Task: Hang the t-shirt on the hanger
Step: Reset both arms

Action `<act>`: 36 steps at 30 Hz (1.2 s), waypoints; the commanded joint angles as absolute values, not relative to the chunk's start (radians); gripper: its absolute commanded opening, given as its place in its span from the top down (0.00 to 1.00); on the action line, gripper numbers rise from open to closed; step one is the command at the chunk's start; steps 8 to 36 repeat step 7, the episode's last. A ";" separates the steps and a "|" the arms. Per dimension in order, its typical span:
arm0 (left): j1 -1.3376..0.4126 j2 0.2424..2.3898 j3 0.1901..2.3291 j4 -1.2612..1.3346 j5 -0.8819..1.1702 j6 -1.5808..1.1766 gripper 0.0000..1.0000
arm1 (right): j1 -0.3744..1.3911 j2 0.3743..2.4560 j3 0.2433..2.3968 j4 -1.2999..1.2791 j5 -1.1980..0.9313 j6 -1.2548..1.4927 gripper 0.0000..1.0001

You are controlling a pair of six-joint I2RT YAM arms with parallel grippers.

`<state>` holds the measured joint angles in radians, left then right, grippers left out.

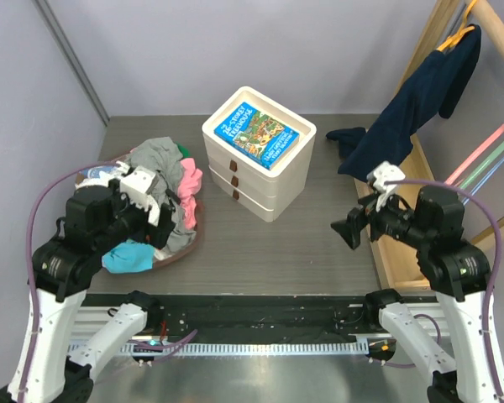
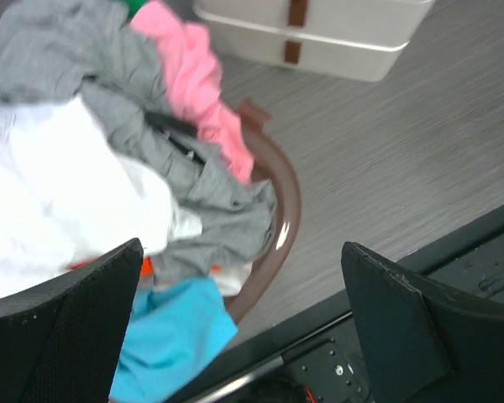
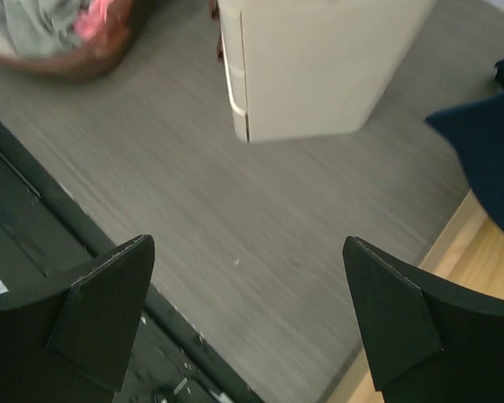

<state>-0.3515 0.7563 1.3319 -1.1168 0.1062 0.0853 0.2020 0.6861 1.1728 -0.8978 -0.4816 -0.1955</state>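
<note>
My right hand (image 3: pixel 248 248) and left hand (image 2: pixel 242 252) are both spread apart, empty, over the table (image 1: pixel 319 243). T-shirt (image 1: pixel 412 105) hangs on hanger (image 1: pixel 459 32), far right.

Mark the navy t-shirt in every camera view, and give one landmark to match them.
Top external: the t-shirt hangs at the upper right, against the wooden rack.
Left wrist: not in view.
Right wrist: t-shirt at the right edge.
Shared landmark: the white drawer box, also at the top of both wrist views.
</note>
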 commanded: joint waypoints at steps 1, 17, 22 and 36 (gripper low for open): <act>-0.265 0.658 1.276 -1.226 0.017 0.006 0.00 | 0.207 0.615 1.106 -1.034 -0.489 -0.376 0.00; -0.247 0.637 1.296 -1.221 -0.127 -0.011 0.00 | 0.206 0.649 1.135 -1.040 -0.512 -0.409 0.00; -0.247 0.637 1.296 -1.221 -0.127 -0.011 0.00 | 0.206 0.649 1.135 -1.040 -0.512 -0.409 0.00; -0.247 0.637 1.296 -1.221 -0.127 -0.011 0.00 | 0.206 0.649 1.135 -1.040 -0.512 -0.409 0.00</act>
